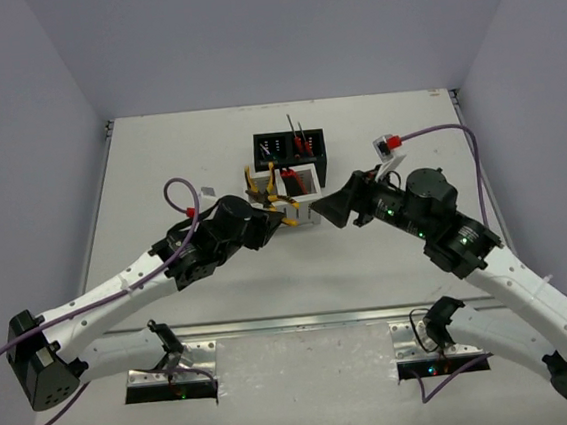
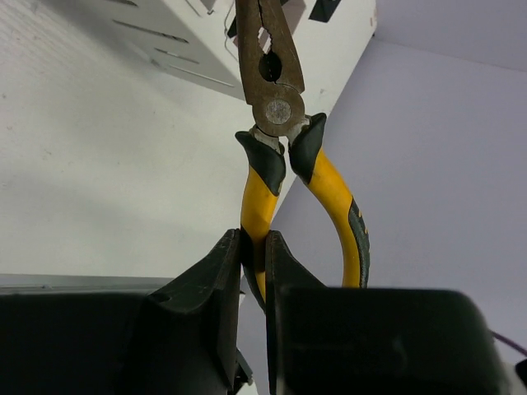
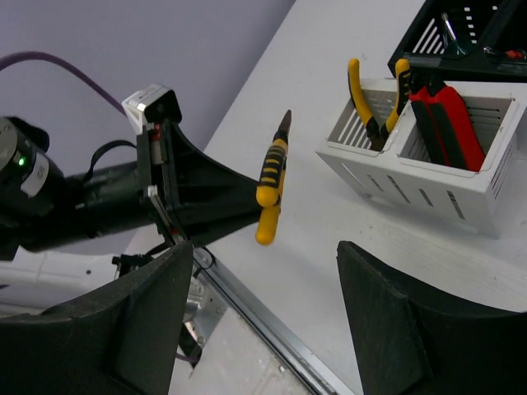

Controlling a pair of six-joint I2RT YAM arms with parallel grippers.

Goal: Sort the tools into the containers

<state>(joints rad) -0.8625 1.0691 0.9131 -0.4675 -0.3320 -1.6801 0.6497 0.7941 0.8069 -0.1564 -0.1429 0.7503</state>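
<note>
Pliers [image 2: 260, 193] clamped by 1 yellow handle in left tool [image 2: 254, 251], held above counter [image 3: 329, 239] near white box [image 3: 428, 197]. Box holds 2nd pliers [image 3: 375, 107], red knife [image 3: 449, 123] in separate compartments. Right tool [image 3: 263, 271] fingers spread wide.

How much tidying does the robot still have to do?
Nearly finished. Done: one pliers and the red knives sit in the white box, and screwdrivers stand in the black box. In hand: the left fingers pinch the second pliers by one handle, in the air beside the white box. Still to do: dropping that in; no other loose tools show.
</note>
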